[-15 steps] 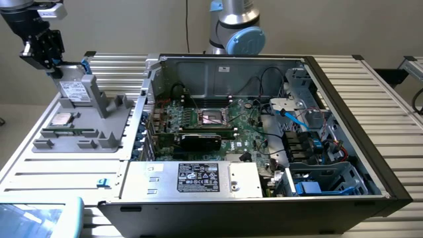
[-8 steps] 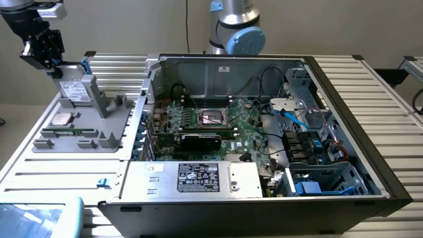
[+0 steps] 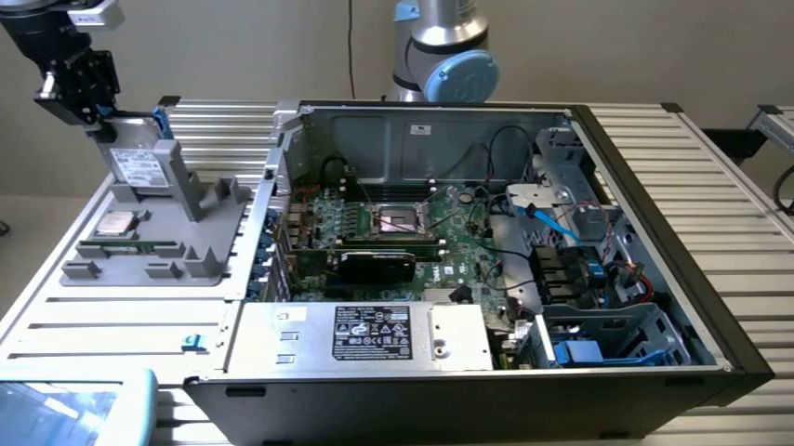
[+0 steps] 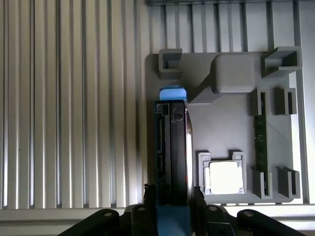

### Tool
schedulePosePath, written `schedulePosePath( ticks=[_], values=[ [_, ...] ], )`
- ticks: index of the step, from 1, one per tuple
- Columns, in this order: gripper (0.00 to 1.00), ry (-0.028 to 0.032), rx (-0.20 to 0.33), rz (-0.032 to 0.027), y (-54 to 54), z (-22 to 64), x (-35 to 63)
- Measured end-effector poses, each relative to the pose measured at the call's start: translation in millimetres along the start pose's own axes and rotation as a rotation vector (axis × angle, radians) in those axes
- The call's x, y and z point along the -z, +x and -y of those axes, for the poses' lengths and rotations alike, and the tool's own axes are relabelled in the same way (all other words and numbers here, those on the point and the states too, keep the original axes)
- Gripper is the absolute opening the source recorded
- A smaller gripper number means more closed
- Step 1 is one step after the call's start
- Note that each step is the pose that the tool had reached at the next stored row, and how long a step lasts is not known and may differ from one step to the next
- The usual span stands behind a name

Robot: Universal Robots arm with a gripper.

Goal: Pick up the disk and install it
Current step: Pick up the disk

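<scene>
The disk (image 3: pixel 137 167) is a grey hard drive with a white label. It stands on edge in a slot of the grey fixture (image 3: pixel 199 246) on the exterior view's left. My gripper (image 3: pixel 99 125) holds the drive's top end. In the wrist view the disk (image 4: pixel 172 142) appears edge-on, with its blue bracket (image 4: pixel 172 93) at the far end. My gripper (image 4: pixel 172 196) is closed on the drive, its dark fingers (image 4: pixel 149 196) standing on either side of the drive's near end. The open computer case (image 3: pixel 645 186) lies to the exterior view's right.
The fixture (image 4: pixel 221 128) also holds a small square silver chip (image 4: pixel 225 177) and a green memory stick (image 4: pixel 260 142). Inside the case are the motherboard (image 3: pixel 410 232), a silver box with a sticker (image 3: pixel 372 334) and a drive cage (image 3: pixel 608 334). The arm's base (image 3: pixel 441 56) stands behind the case.
</scene>
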State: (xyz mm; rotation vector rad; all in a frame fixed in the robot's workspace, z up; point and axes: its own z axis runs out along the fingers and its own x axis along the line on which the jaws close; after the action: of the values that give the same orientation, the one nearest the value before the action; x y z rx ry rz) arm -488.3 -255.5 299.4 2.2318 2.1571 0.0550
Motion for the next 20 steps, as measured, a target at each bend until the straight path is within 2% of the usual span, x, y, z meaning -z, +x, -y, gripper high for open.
schedulePosePath(
  ticks=[10, 20],
  values=[
    [0.38, -0.0076, 0.006, -0.0006, 0.0, -2.3, 16.4],
    [0.38, -0.0089, 0.01, -0.0008, 0.1, -4.2, 19.8]
  ],
)
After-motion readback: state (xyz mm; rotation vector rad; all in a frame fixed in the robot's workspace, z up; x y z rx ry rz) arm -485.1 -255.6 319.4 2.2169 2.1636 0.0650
